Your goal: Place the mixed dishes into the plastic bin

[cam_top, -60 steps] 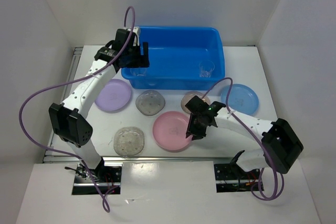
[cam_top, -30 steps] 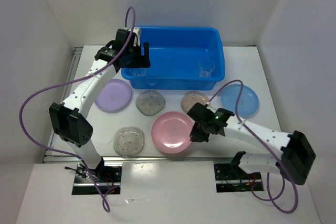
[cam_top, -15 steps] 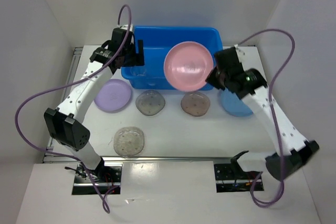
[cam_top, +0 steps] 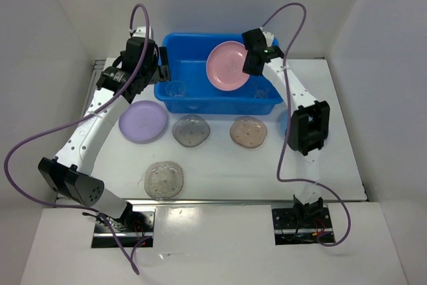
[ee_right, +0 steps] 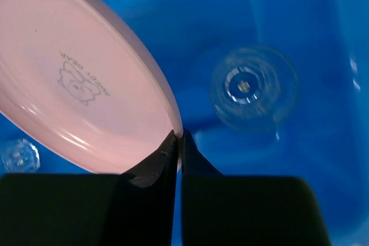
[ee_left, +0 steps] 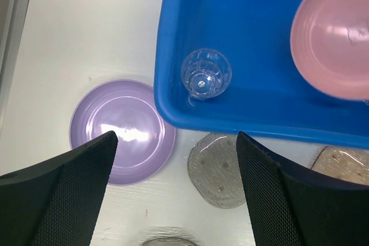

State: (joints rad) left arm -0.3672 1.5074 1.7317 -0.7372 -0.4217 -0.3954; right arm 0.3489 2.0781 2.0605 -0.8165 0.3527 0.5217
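The pink plate (cam_top: 228,66) hangs tilted over the blue plastic bin (cam_top: 213,106), and my right gripper (ee_right: 180,142) is shut on its rim. Two clear cups stand in the bin, one at the left (ee_left: 206,73) and one at the right (ee_right: 252,87). My left gripper (ee_left: 176,182) is open and holds nothing, above the table beside the bin's near-left corner. A lavender plate (cam_top: 143,121), a greyish speckled plate (cam_top: 191,129), a tan plate (cam_top: 248,131) and a second greyish plate (cam_top: 164,179) lie on the table.
White walls close in the table on the left, back and right. The right arm's elbow (cam_top: 307,127) hangs over the table's right side and covers nearly all of the blue plate (cam_top: 283,123). A metal rail (cam_top: 97,71) runs along the left edge.
My right gripper has lifted the pink plate off the table and carried it up over the bin. The left gripper has drawn back left from the bin's edge.
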